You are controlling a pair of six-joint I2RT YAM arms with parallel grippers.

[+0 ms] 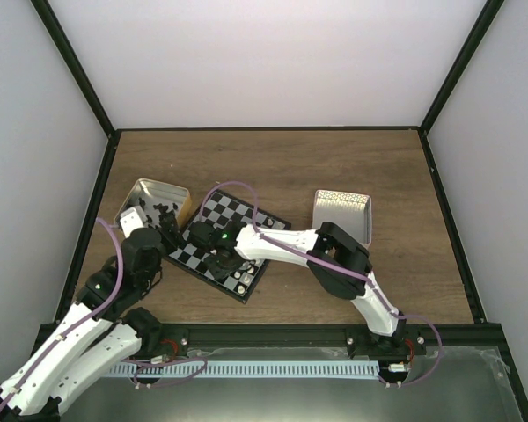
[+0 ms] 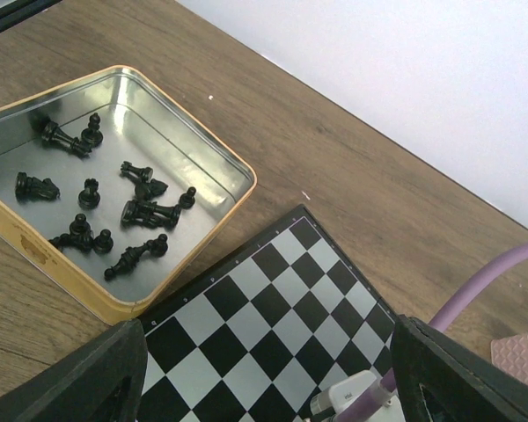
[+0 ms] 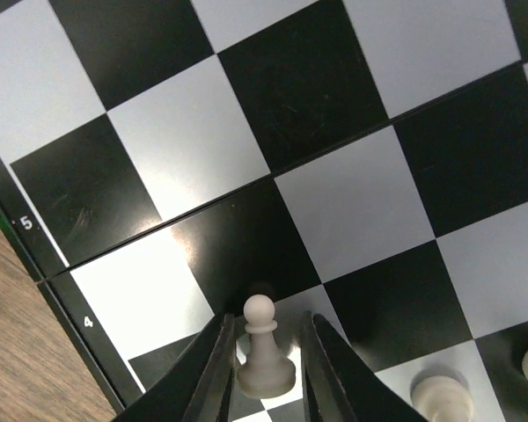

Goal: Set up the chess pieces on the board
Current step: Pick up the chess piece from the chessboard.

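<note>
The board [image 1: 213,211] lies tilted at the table's middle left, and its checks fill the right wrist view. My right gripper [image 3: 267,323] reaches over the board's near-left part [image 1: 213,259]. It is shut on a cream-white pawn [image 3: 264,352], which is tipped head down near the numbered edge. Two more white pieces [image 3: 440,396] stand to its right. Several black pieces [image 2: 145,211] lie toppled in the gold tin [image 2: 202,132]. My left gripper [image 2: 264,387] hangs open and empty over the board's corner beside the tin [image 1: 163,230].
The gold tin [image 1: 150,189] touches the board's left corner. A silver square tray [image 1: 341,211] lies to the right of the board. The right arm's purple cable [image 2: 493,277] arches over the board. Black frame rails border the wooden table.
</note>
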